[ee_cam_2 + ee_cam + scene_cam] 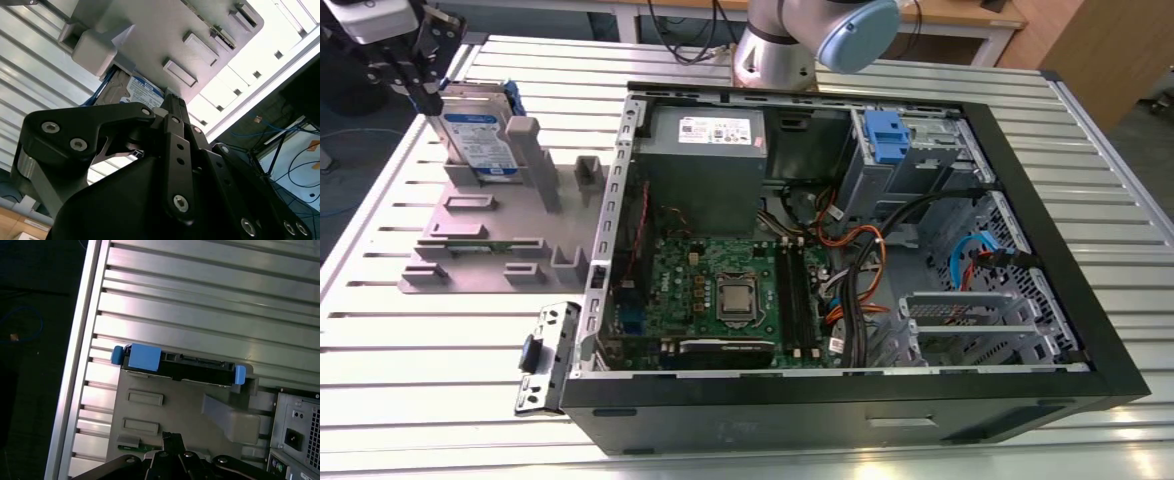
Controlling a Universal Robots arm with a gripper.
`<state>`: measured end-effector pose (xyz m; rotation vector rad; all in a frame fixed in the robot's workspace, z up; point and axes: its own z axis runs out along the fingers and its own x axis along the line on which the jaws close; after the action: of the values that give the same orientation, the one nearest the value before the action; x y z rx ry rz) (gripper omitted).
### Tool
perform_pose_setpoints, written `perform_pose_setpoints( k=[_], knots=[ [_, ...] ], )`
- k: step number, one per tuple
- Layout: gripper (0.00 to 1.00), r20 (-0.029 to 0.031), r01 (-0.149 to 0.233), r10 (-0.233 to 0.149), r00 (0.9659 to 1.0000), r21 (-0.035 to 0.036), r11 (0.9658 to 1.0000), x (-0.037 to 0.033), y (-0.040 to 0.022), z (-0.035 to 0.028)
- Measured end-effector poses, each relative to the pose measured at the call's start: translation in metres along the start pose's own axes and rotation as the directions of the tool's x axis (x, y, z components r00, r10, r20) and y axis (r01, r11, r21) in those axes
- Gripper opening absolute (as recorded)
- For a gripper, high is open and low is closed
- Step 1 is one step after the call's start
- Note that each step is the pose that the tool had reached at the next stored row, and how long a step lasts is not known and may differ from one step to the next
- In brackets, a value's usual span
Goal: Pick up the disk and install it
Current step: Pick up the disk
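Note:
The disk [478, 135], a silver drive with a white-and-blue label in a blue caddy, stands on edge in a slot of the grey holder [480, 230], at the exterior view's far left. My gripper [424, 92] hangs just above its upper corner, a little to the exterior view's left. In the first wrist view the disk [180, 367] shows edge-on with blue tabs at both ends, and the gripper [169, 436] is apart from it, over the holder [175, 405]. In the second wrist view the gripper [172, 100] has its fingers together and empty, with the disk's label [142, 90] behind them.
An open computer case [1067, 250] fills the middle and the exterior view's right. Inside are a grey power supply [707, 130], a second blue caddy [887, 130] in the drive bay, the motherboard and cables. A loose metal bracket [547, 355] lies on the slatted table.

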<state>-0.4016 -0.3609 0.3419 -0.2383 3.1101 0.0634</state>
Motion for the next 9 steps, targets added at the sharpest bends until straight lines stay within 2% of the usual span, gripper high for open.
perform_pose_setpoints(
  k=[9],
  knots=[
    [0.10, -0.0006, 0.016, -0.016, 0.9999, -0.0004, 0.9999, 0.0000, 0.0000, 0.0000]
  ],
)
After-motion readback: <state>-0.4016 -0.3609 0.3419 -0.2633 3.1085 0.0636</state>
